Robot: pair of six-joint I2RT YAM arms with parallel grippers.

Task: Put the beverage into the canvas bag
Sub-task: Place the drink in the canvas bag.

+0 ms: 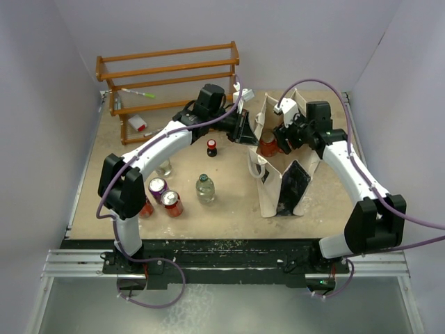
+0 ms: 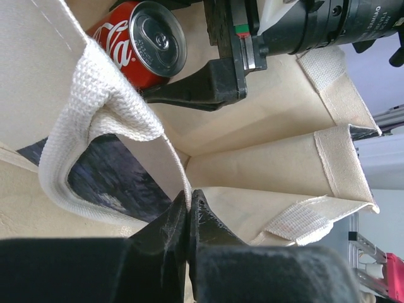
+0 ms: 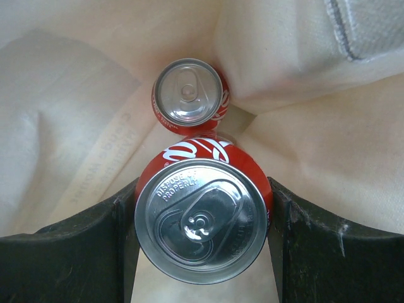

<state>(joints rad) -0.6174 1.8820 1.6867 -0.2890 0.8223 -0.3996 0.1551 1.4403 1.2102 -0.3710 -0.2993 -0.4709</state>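
The cream canvas bag (image 1: 270,186) with a black printed panel stands open at centre right. My left gripper (image 1: 243,131) is shut on the bag's rim, pinching the cloth edge (image 2: 188,201) beside a strap handle (image 2: 95,120). My right gripper (image 1: 276,141) is shut on a red Coca-Cola can (image 3: 202,218), held upright in the bag's mouth. That can also shows in the left wrist view (image 2: 146,43) and in the top view (image 1: 267,147). A second red can (image 3: 189,95) stands lower down inside the bag (image 3: 76,113).
A wooden rack (image 1: 167,69) stands at the back left. On the table left of the bag are a small dark bottle with a red cap (image 1: 211,147), a clear bottle (image 1: 205,188), a purple can (image 1: 158,188), a red can (image 1: 172,202) and a glass (image 1: 165,168).
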